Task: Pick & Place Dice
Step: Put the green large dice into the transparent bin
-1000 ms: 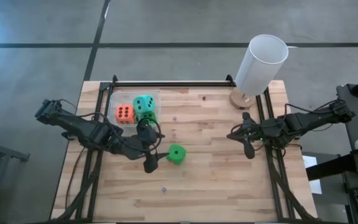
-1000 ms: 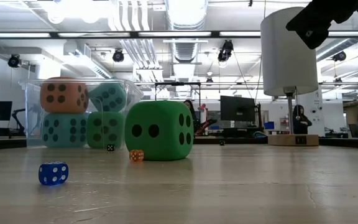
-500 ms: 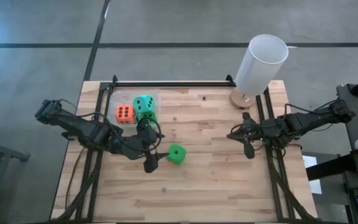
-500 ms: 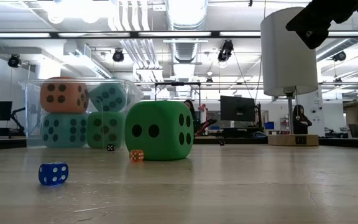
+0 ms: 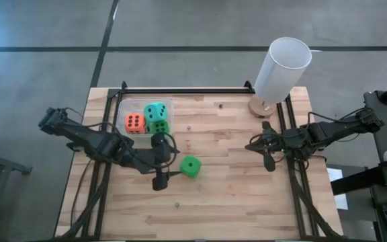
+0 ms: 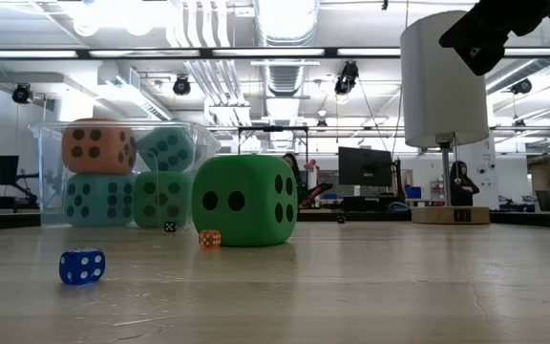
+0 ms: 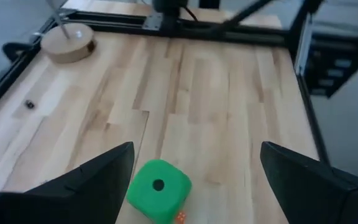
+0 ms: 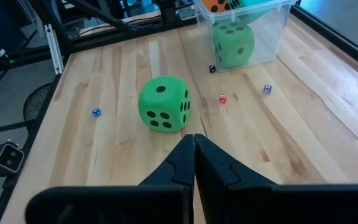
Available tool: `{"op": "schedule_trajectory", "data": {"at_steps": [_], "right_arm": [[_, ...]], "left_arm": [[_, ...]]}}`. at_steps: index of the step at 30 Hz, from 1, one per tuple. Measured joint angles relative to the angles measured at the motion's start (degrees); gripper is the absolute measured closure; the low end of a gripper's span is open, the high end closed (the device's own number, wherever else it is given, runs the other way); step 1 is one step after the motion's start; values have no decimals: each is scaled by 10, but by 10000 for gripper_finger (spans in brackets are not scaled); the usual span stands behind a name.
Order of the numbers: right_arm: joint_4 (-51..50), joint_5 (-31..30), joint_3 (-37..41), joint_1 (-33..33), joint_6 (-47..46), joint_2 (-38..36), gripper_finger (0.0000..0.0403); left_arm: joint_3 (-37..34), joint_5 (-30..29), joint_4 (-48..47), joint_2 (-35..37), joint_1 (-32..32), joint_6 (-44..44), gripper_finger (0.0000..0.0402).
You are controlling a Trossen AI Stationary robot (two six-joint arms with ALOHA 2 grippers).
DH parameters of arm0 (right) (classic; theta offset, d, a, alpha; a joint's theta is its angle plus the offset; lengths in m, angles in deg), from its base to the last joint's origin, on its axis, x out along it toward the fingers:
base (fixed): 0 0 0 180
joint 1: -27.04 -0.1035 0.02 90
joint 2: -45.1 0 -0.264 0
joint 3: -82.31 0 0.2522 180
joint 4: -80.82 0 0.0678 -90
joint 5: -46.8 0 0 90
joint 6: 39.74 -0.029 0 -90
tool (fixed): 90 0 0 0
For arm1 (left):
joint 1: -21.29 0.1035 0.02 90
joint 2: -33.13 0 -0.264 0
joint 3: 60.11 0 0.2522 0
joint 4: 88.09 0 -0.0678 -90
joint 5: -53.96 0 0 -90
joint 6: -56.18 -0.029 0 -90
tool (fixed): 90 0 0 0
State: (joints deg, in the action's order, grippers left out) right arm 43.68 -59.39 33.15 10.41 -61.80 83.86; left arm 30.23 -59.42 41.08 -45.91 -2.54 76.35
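A bright green die point(image 5: 189, 166) rests on the wooden table near its middle; it also shows in the low view point(image 6: 244, 201) and the right wrist view point(image 8: 164, 104). My left gripper point(image 5: 166, 169) is open just to its left. In the left wrist view the die point(image 7: 159, 190) lies between and just ahead of the spread fingers. An orange die point(image 5: 134, 123), a teal die point(image 5: 156, 111) and another green die point(image 5: 159, 126) sit in the clear tub point(image 5: 127, 105). My right gripper point(image 5: 269, 162) is shut and empty at the table's right side.
A tall white cylinder point(image 5: 282, 67) on a wooden base stands at the far right corner. Several tiny dice lie loose on the table, among them a blue one point(image 6: 82, 266) and an orange one point(image 6: 210, 238). Black rails run along the table's left, far and right edges.
My left gripper has shifted slightly toward the table's near edge beside the green die. The die and the right arm have kept still.
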Motion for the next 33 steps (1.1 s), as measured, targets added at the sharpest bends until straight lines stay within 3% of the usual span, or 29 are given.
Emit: {"op": "schedule_trajectory", "data": {"at_steps": [5,15,22,33], "right_arm": [[0,0,0,0,0,0,394],[-1,1,0,0,0,0,394],[-1,1,0,0,0,0,394],[-1,1,0,0,0,0,394]], "left_arm": [[0,24,0,-29,0,-60,53],[0,82,1,-65,13,-90,53],[0,158,1,-87,42,-118,60],[0,166,7,-147,57,-142,58]]}}
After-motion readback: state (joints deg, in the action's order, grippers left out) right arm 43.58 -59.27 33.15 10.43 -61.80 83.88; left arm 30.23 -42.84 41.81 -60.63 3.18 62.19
